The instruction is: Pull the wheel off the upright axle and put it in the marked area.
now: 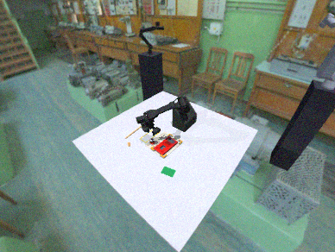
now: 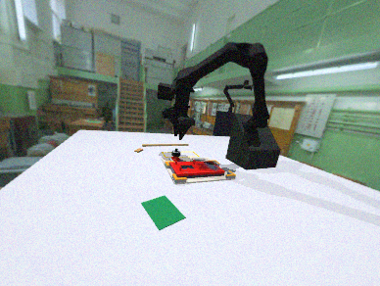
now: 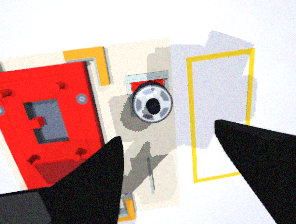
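Note:
The wheel (image 3: 141, 103) (image 2: 176, 154), with a grey spoked face and dark rim, sits on the upright axle, whose black end (image 3: 153, 105) shows at its centre in the wrist view. My gripper (image 3: 168, 134) (image 2: 180, 137) is open and empty, pointing down above the wheel with a gap. In the wrist view the wheel lies beyond the fingertips, between their lines. The marked area, a yellow outline (image 3: 192, 120), lies on the table just right of the wheel's board in the wrist view. The axle's lower part is hidden by the wheel.
A red block (image 1: 166, 147) (image 2: 203, 169) (image 3: 75, 105) lies on the cream board (image 3: 131, 54) beside the wheel, with orange corner pieces. A green patch (image 1: 168, 172) (image 2: 163, 213) lies farther off. A thin brown stick (image 2: 165, 145) and small orange piece (image 1: 129, 144) (image 2: 139, 150) lie beyond.

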